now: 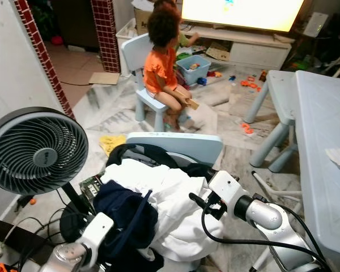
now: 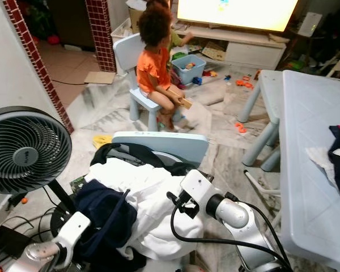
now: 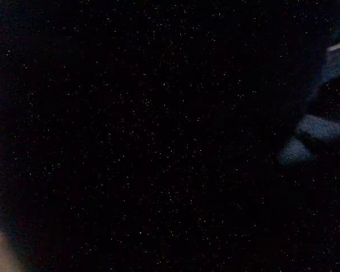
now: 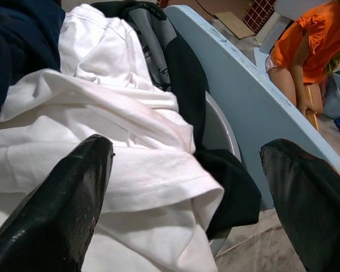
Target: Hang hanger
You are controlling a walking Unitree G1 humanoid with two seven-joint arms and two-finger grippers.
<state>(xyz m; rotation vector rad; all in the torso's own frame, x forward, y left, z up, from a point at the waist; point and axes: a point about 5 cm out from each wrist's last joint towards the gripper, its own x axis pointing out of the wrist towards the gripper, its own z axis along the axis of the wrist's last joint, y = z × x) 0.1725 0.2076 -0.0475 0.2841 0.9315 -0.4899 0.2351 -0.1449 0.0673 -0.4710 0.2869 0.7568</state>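
You won't find a hanger in any view that can be told apart from the heap, so where it lies can't be said. What sits in front of you is a pile of laundry on a pale blue chair (image 1: 181,146): a white garment (image 1: 170,209) on top, a dark navy garment (image 1: 122,218) against its left side, and black and grey clothing (image 1: 141,154) bunched against the chair back.

Your right pincer (image 4: 187,198) hangs just over the white garment with its two black fingers (image 4: 62,209) spread wide — nothing is between them. From the head you see that arm's silver wrist (image 1: 255,212) reaching in from the right, a black cable looped below it. Your left arm (image 1: 88,238) is low at the pile's left edge, under the navy cloth; its wrist view is almost black, so you cannot tell how the left pincer stands.

To the left stands a round grey fan (image 1: 37,152). On the right is a pale blue worktop (image 1: 323,170) carrying some cloth. Farther back, a person in an orange shirt (image 1: 161,62) sits on a small chair before a bright screen (image 1: 243,11), with toys scattered on the floor.
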